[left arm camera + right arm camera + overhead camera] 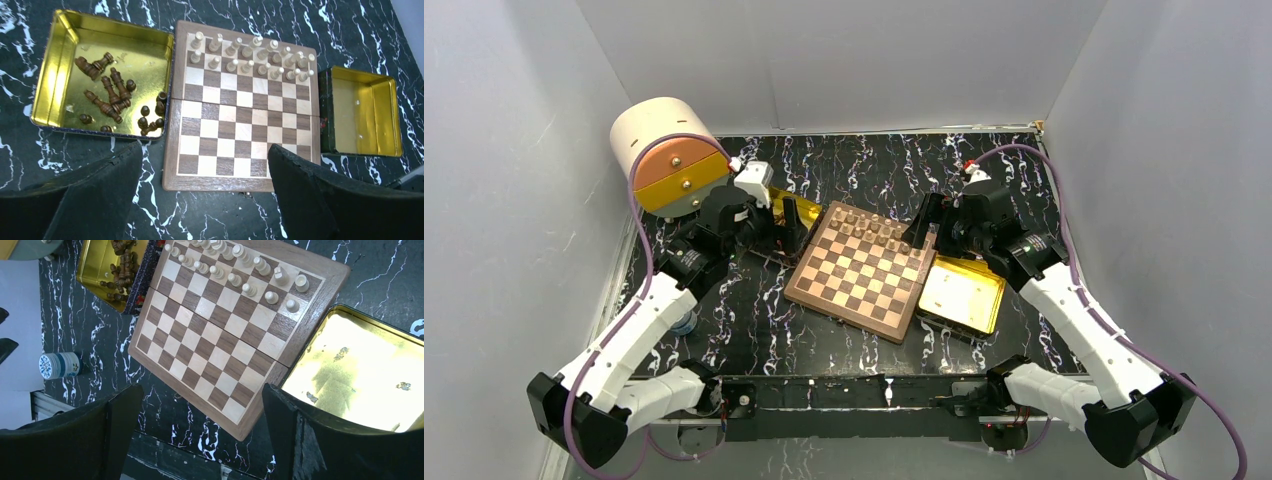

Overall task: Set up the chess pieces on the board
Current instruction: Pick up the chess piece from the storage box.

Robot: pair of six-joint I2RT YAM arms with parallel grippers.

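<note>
The board point(859, 272) lies tilted in the middle of the black marbled table. Light chess pieces point(250, 55) stand in two rows along its far edge and show again in the right wrist view point(240, 270). Dark chess pieces point(112, 95) lie jumbled in a gold tray point(50, 75) at the board's left. My left gripper point(205, 150) hovers open above that tray, with nothing between its fingers. My right gripper point(202, 387) hovers open above the board's right side, also holding nothing.
An empty gold tray point(964, 293) sits against the board's right side. A cream cylinder with an orange and yellow face point(669, 155) stands at the back left. A small white-capped bottle point(60, 365) lies left of the board near the left arm.
</note>
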